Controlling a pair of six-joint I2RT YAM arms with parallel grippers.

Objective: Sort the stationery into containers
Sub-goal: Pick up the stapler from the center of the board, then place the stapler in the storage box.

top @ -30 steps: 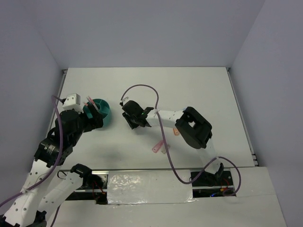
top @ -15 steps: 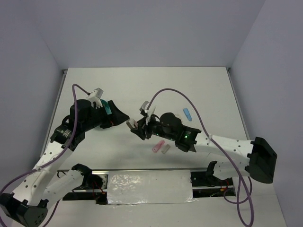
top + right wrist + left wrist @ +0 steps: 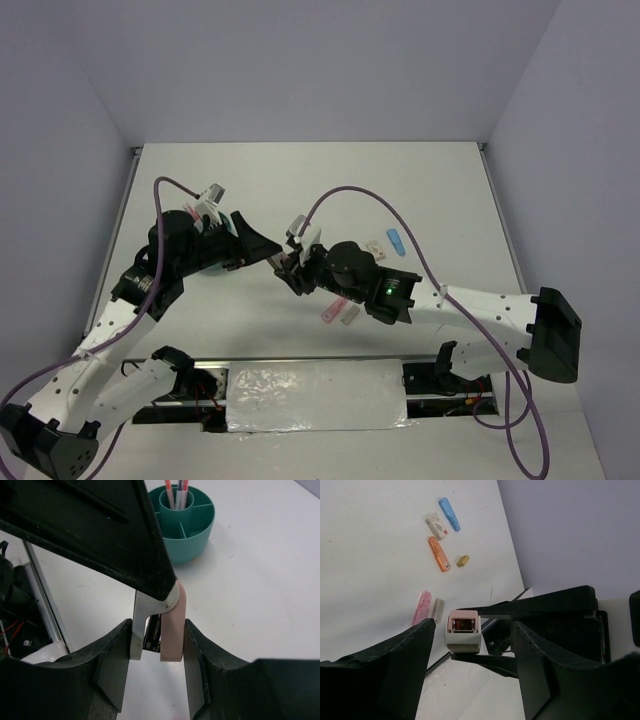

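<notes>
Near loose erasers (image 3: 438, 610), right fingers (image 3: 112, 672) grip a pink piece (image 3: 173, 625) between open left fingers (image 3: 385, 675).

I see the small piece (image 3: 172, 625) between my right gripper's (image 3: 156, 650) fingers, and my left gripper (image 3: 470, 630) straddles it too. Ahead of the right gripper, on the table (image 3: 260, 580), stands the organiser (image 3: 192, 540), with pens (image 3: 177, 492) in its centre cup.

Table (image 3: 400, 180): is looking matt white and smooth, like painted board.
Organiser (image 3: 192, 540): is showing teal plastic, the wall finely ribbed, with a soft sheen.
Blue piece (image 3: 449, 514), orange piece (image 3: 439, 553): are glinting like translucent glossy plastic.
Pink-and-white piece (image 3: 172, 625): is looking like smooth, satin plastic.
Tape strip (image 3: 315, 395): is shining silvery and crinkled.
Cable (image 3: 352, 188): is showing a smooth purple sheath.
</notes>
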